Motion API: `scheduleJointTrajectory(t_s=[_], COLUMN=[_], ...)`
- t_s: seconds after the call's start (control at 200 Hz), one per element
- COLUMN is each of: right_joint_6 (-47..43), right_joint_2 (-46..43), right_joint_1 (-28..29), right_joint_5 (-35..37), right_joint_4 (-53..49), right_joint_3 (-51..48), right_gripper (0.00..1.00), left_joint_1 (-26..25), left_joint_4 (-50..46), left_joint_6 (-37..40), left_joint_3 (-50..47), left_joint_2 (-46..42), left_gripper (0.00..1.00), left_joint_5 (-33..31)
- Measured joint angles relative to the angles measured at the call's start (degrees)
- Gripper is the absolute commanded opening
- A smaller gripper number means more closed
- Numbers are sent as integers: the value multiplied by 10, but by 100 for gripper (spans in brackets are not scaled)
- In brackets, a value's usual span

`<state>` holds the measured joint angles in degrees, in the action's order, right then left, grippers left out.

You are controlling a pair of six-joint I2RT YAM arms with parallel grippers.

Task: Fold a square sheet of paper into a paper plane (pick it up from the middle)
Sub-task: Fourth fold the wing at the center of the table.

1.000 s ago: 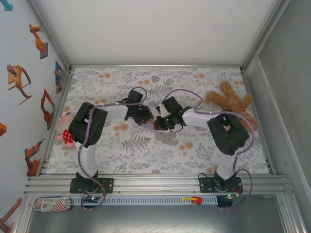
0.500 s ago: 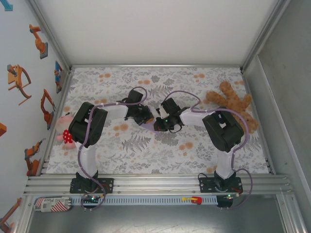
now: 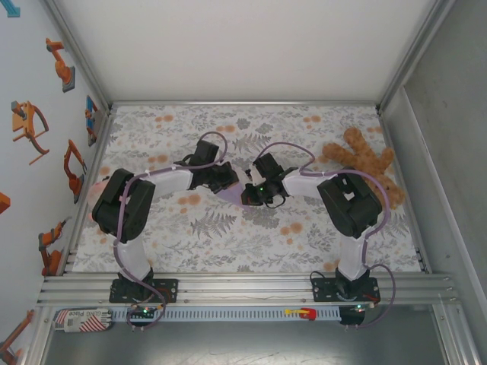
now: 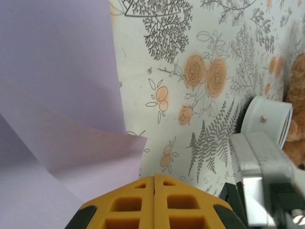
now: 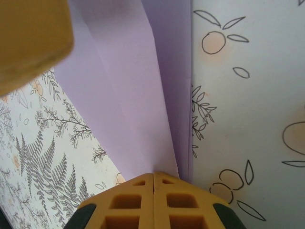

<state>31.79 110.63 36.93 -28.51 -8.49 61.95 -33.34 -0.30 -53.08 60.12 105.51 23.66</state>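
Note:
The lavender square sheet of paper (image 3: 230, 190) lies on the flowered tablecloth between the two grippers, folded into overlapping flaps. In the right wrist view the sheet (image 5: 128, 86) shows long creases running toward my right gripper (image 5: 154, 173), whose shut tips rest on its layered edge. In the left wrist view a raised flap of the sheet (image 4: 57, 95) sits left of my left gripper (image 4: 154, 177), which is shut with nothing seen between its fingers. From above, the left gripper (image 3: 226, 180) and right gripper (image 3: 248, 196) are close together over the sheet.
A brown teddy bear (image 3: 364, 163) lies at the right side of the tablecloth (image 3: 304, 228). A pink toy (image 3: 97, 190) peeks out by the left arm's elbow. The right arm's white wrist housing (image 4: 264, 119) stands close to the left gripper.
The left arm's elbow has swung left and its gripper has drawn back slightly, uncovering more lavender paper between the grippers. The left jaws have closed fully. The right arm has barely moved.

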Motion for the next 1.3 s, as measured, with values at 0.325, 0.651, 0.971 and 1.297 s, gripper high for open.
scheduleJointTrajectory(t_s=[0.325, 0.651, 0.971, 1.297], right_joint_6=[2, 3, 3, 3], right_joint_2=[2, 5, 5, 5], right_joint_1=[-2, -4, -6, -9], right_joint_5=[-6, -10, -10, -17], right_joint_4=[0, -2, -5, 3], right_joint_3=[1, 3, 1, -4], right_gripper=[0, 0, 0, 0], left_joint_1=[-25, -22, 3, 67], left_joint_4=[15, 2, -47, -84], left_joint_6=[15, 44, 89, 129], left_joint_3=[-25, -16, 22, 67], left_joint_2=[13, 41, 56, 83], left_gripper=[5, 6, 8, 8], left_joint_5=[14, 3, 3, 17])
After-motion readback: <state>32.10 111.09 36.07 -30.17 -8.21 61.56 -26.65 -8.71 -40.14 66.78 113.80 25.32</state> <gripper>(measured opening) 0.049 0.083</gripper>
